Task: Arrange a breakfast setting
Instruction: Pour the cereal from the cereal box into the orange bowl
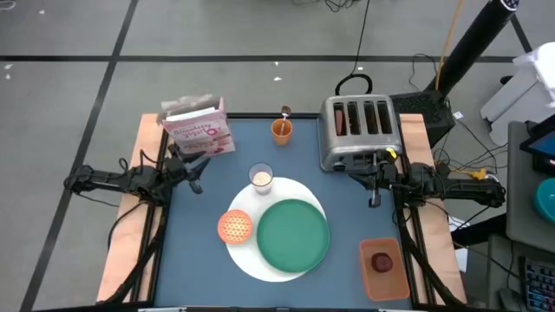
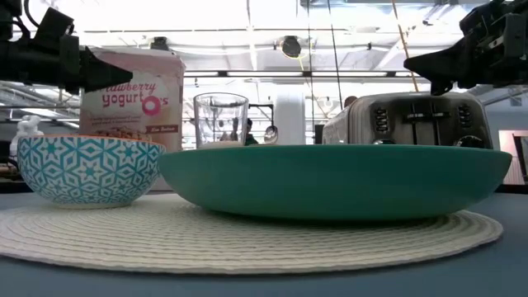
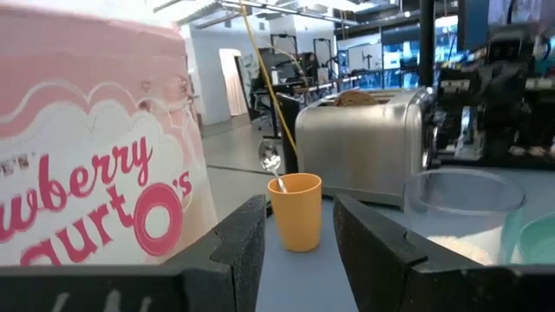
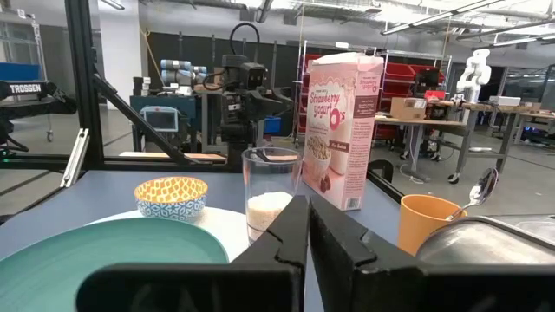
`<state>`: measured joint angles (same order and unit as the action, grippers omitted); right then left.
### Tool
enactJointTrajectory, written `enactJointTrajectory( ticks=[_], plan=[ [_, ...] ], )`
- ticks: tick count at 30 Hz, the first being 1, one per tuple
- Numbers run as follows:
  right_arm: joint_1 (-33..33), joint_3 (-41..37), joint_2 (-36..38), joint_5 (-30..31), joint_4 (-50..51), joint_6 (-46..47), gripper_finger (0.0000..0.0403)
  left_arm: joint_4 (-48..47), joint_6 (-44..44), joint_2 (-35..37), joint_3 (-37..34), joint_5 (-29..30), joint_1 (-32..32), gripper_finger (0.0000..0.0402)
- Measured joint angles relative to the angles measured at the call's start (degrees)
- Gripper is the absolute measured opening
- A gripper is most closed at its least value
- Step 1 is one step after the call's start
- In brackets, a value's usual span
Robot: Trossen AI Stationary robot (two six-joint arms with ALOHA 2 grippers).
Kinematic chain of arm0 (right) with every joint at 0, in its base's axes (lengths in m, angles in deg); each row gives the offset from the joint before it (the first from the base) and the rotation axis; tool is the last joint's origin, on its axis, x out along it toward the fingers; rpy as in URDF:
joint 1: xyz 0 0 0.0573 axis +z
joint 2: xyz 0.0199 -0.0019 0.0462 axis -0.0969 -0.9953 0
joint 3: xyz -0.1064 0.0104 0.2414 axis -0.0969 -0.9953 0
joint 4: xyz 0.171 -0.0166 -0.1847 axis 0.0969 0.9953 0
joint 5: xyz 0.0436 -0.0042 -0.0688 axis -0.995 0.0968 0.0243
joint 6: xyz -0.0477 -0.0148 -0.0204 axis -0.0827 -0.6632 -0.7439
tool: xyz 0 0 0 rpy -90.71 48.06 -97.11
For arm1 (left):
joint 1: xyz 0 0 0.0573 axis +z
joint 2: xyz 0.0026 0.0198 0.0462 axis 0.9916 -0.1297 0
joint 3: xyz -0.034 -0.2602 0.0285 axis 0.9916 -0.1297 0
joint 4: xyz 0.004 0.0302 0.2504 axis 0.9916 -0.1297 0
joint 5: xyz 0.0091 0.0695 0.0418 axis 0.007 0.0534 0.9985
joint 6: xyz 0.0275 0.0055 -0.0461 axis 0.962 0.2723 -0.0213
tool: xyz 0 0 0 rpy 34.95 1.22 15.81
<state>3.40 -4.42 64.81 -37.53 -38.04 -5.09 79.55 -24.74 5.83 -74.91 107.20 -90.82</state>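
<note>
The round white mat [image 1: 245, 254] lies mid-table and carries the green plate [image 1: 293, 234], the small orange bowl [image 1: 235, 226] and, at its far edge, the glass [image 1: 261, 177] with a little pale, grainy dry food. The pink cereal box [image 1: 198, 128] stands at the far left. A spoon [image 3: 273, 169] stands in an orange cup [image 1: 282, 130]. A brown bagel [image 3: 355, 98] sticks out of a slot of the toaster [image 1: 358, 132]. The dark red fruit [image 1: 381, 261] lies in the orange tray [image 1: 384, 282]. My left gripper [image 3: 299, 251] hovers open beside the box. My right gripper [image 4: 305, 227] hovers shut near the toaster.
The toaster stands at the far right, with its cord running off the far edge. The orange tray sits at the near right corner. Bare blue tabletop [image 1: 199, 260] shows left of the mat and between the mat and the tray.
</note>
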Motion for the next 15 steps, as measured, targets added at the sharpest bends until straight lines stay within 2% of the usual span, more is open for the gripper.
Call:
enactJointTrajectory(
  ticks=[4,11,15],
  plan=[
    [0.0,-0.02,-0.01,0.0,0.0,0.01,0.0011,0.02,0.51,0.0,0.0,0.0,0.0,0.0145],
    [-0.01,-0.01,0.0,0.01,0.0,0.01,0.0011,1.11,-9.78,0.0,0.0,-0.04,0.0,0.0145],
    [0.01,0.0,-0.01,0.0,0.0,0.01,0.0011,2.26,-11.67,0.0,0.0,-0.04,0.0,0.0145]
  ],
)
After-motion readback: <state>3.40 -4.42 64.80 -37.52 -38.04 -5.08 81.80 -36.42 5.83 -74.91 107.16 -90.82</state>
